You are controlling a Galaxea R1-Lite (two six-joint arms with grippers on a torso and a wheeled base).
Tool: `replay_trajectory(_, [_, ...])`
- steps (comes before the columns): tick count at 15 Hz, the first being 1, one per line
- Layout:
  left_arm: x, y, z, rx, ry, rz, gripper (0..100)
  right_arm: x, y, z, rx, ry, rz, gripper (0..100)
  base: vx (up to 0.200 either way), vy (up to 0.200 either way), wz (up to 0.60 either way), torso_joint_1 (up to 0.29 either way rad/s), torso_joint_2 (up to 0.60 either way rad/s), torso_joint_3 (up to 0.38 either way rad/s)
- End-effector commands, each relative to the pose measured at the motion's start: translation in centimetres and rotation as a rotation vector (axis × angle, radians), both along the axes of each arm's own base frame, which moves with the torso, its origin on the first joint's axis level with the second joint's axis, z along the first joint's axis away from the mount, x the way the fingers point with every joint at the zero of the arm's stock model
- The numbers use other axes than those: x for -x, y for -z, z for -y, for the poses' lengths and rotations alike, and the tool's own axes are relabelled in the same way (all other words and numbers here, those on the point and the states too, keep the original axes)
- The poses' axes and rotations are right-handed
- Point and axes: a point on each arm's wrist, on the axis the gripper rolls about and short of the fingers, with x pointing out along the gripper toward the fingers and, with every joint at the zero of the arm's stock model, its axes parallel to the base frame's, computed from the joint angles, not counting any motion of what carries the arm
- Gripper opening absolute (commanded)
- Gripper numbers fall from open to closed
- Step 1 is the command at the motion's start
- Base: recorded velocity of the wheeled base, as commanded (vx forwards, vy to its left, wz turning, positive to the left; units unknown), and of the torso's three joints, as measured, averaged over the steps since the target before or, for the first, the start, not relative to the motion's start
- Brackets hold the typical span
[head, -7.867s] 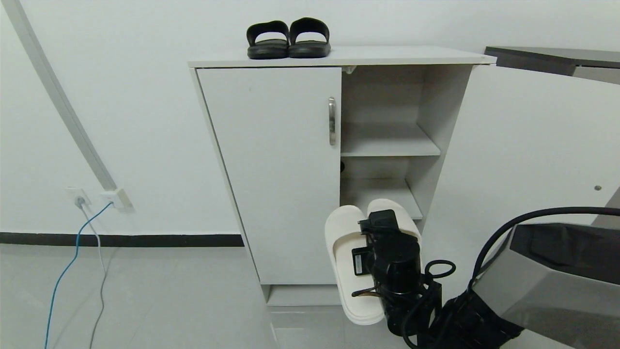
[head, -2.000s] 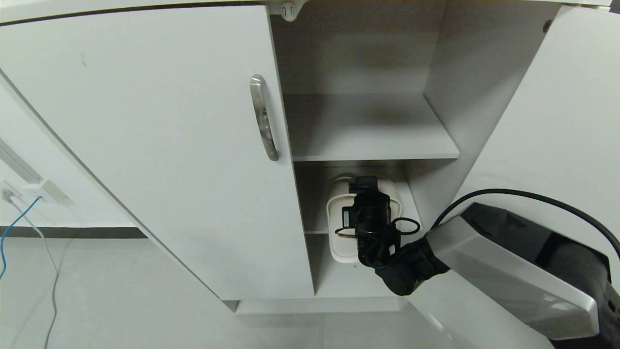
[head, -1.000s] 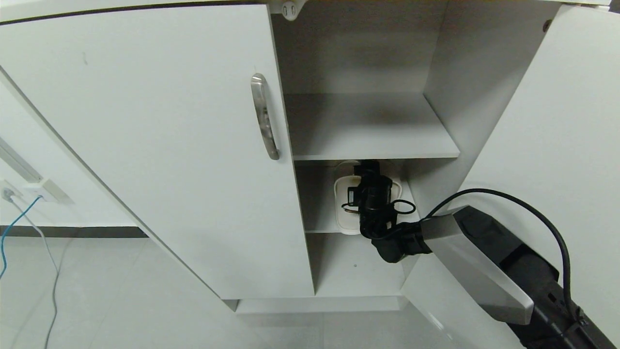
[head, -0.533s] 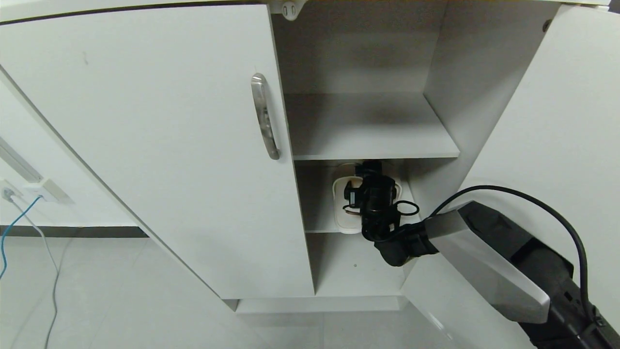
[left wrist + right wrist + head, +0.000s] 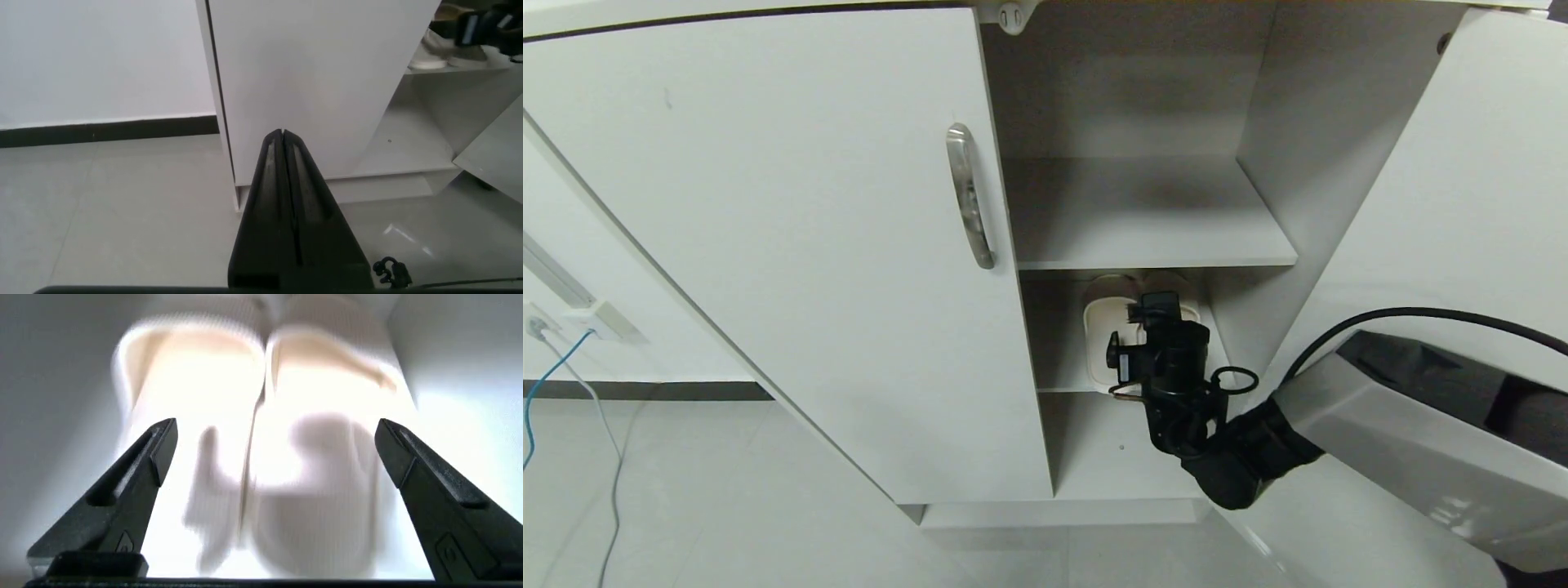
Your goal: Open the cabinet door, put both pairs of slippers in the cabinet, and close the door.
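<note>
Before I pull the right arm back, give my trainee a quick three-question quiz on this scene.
1. True or false: the right gripper is shut on the white slippers.
2. The white slippers lie on: A the upper shelf, B the middle shelf, C the cabinet floor.
3. Fill in: the left gripper is ____.
Key: 1 false, it is open. 2 B. 3 shut.

The cabinet (image 5: 768, 204) is plain white, with a brushed silver door handle (image 5: 968, 196). The slippers (image 5: 1094, 343) at centre frame are cream-white and unpatterned. The right gripper (image 5: 275, 429) is black. At lower left are a black skirting band (image 5: 645, 390), a blue cable (image 5: 541, 374) and pale grey floor (image 5: 727, 523).
</note>
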Motion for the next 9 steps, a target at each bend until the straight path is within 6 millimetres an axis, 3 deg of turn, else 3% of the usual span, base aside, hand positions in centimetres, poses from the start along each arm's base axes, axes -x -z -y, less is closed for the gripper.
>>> replay_trajectory(1, [0.0,0.0,0.0,0.000,0.000,-0.004,0,6.1,-1.5,1.0,0.002,-0.069,-0.005,100,0.000,0.000,0.00,0.000,0.00,0.000])
replay_trajectory(3, [0.0,0.0,0.0,0.000,0.000,-0.001,0,8.4,-1.2,1.6,0.004,-0.099,-0.007,100,0.000,0.000,0.00,0.000,0.00,0.000])
replay_trajectory(5, [0.0,0.0,0.0,0.000,0.000,-0.002,0,9.3,-1.3,1.5,0.001,-0.118,-0.003,100,0.000,0.000,0.00,0.000,0.00,0.000])
replay_trajectory(9, [0.0,0.0,0.0,0.000,0.000,-0.002,0,9.4,-1.0,1.4,0.008,-0.121,-0.009,100,-0.200,0.000,0.00,0.000,0.00,0.002])
